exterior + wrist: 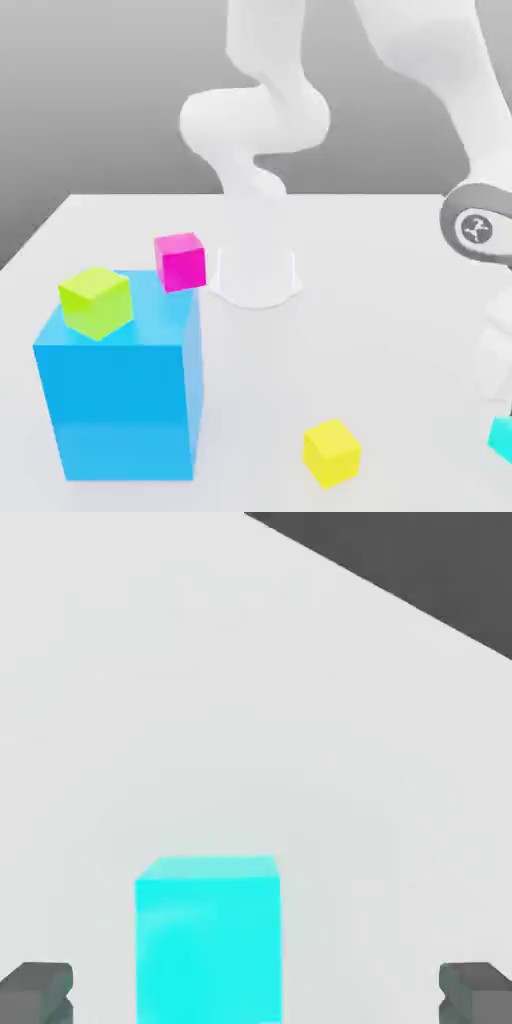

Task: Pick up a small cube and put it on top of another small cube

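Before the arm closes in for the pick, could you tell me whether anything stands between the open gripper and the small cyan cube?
Nothing visible does. In the hand view the gripper is open, its fingertips wide on either side of the small cyan cube, with bare table around it.

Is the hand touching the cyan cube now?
Apart. The hand view shows the cyan cube between the hand's open fingertips, with table visible on both sides.

Cyan small cube (207,937), white table (150,712)
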You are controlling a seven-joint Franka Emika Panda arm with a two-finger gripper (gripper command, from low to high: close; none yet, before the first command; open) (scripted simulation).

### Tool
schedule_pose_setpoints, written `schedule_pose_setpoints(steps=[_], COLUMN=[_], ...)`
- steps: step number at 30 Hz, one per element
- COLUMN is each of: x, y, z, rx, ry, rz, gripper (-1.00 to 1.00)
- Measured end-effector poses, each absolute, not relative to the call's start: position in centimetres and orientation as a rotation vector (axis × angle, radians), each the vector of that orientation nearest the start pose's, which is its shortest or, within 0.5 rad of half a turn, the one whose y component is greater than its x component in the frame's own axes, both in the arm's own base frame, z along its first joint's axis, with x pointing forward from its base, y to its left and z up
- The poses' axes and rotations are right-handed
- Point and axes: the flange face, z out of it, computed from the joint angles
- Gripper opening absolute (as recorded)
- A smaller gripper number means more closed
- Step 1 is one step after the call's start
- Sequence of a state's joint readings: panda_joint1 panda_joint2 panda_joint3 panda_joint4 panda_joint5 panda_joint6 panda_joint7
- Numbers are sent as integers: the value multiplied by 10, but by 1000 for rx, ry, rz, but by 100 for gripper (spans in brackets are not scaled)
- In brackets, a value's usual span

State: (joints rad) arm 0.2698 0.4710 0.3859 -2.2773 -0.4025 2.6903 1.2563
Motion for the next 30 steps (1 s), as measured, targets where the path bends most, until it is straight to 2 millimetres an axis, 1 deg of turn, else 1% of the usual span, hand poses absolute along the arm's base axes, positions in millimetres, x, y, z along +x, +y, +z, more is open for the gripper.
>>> schedule_pose_setpoints(steps=[1, 2, 7, 8, 9, 10, 13, 14, 16, 18, 20, 22, 24, 26, 28, 30], x=[403, 402, 402, 401, 401, 402, 402, 412, 437, 458, 475, 487, 495, 501, 500, 493], y=[339, 339, 339, 339, 339, 340, 338, 325, 289, 251, 212, 173, 131, 77, 24, -25], z=[147, 134, 134, 128, 132, 142, 182, 193, 213, 231, 249, 267, 286, 305, 326, 348], rx=[-3110, -3111, -3110, -3111, -3110, -3109, -3110, -3105, -3069, -3004, -2912, -2794, -2648, -2447, -2211, -1947], ry=[427, 425, 425, 424, 425, 426, 434, 530, 803, 1073, 1336, 1587, 1832, 2097, 2344, 2560], rz=[-2, -1, -2, -1, -1, -1, -2, -10, -31, -49, -64, -76, -84, -86, -84, -80], gripper=[0, -100, -100, -100, -100, -100, -100, -100, -100, -100, -100, -100, -100, -100, -100, -100])
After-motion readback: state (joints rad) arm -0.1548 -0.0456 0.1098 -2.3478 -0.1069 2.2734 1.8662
